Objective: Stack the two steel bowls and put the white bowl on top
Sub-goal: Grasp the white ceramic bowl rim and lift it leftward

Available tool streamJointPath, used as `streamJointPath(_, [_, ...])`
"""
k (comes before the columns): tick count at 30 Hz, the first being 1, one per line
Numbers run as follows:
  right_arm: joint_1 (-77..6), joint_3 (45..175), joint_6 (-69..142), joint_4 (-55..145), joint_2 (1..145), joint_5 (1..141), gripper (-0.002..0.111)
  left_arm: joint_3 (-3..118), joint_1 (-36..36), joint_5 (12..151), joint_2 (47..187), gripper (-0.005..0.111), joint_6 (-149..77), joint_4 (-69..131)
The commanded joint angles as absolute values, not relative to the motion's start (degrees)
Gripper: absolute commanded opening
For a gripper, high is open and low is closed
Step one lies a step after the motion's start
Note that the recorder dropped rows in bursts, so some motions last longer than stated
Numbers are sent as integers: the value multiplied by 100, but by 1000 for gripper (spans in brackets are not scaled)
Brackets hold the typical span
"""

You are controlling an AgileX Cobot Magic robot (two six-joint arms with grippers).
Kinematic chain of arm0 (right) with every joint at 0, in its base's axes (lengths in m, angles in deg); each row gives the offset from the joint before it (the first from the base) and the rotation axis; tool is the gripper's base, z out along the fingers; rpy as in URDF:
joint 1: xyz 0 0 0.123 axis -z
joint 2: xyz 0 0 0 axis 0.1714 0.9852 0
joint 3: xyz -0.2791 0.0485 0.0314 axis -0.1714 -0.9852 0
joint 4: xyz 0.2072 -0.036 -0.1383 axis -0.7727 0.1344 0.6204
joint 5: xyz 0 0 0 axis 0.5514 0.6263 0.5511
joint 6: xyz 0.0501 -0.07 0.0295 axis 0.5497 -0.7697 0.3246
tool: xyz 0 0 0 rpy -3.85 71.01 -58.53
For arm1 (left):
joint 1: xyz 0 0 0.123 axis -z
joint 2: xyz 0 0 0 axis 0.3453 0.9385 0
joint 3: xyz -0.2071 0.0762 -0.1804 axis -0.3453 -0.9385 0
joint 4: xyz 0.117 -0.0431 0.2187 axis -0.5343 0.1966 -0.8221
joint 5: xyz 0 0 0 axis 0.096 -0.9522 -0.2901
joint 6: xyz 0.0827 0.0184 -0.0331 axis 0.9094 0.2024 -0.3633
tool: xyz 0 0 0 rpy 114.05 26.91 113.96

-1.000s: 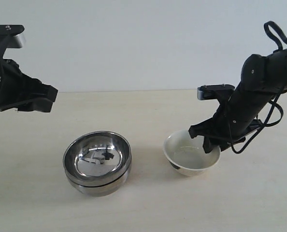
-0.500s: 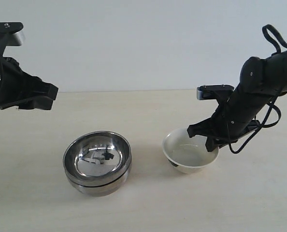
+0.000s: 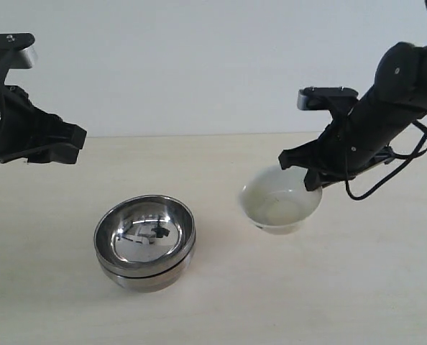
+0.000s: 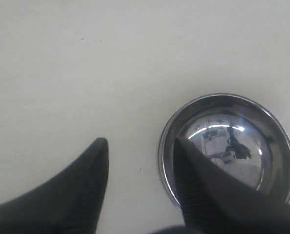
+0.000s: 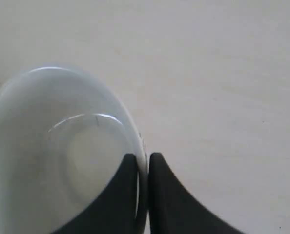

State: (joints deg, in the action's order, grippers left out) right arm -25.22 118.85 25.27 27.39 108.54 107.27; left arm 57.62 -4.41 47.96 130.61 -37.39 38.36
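right claw [image 5: 143, 157] pinching white bowl [image 3: 279, 203] rim, bowl tilted; left claw [image 4: 140, 142] released; 2 steel bowls [image 3: 144, 238] nested.

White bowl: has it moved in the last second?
Yes. The white bowl, pinched at its rim by the right gripper, has lifted up and slightly leftward toward the stacked steel bowls, which stayed put.

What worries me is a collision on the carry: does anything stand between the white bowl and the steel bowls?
Nothing visible does. The white bowl, pinched at its rim by the right gripper, has only bare table between it and the stacked steel bowls. The left gripper hangs open beyond the stack, off that path.
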Motion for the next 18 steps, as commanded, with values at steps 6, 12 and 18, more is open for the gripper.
streamJointPath(6, [-2479, 11924, 1921, 1511, 10267, 11060, 0, 5730, -464, 4551, 13053, 41, -3789, 3760])
streamJointPath(12, [-2627, 11924, 852, -122, 10121, 11434, 0, 5730, -464, 4468, 13053, 41, -3789, 3682])
streamJointPath(18, [-3607, 11924, 852, -244, 10109, 10860, 0, 5730, -464, 4468, 13053, 41, -3789, 3682])
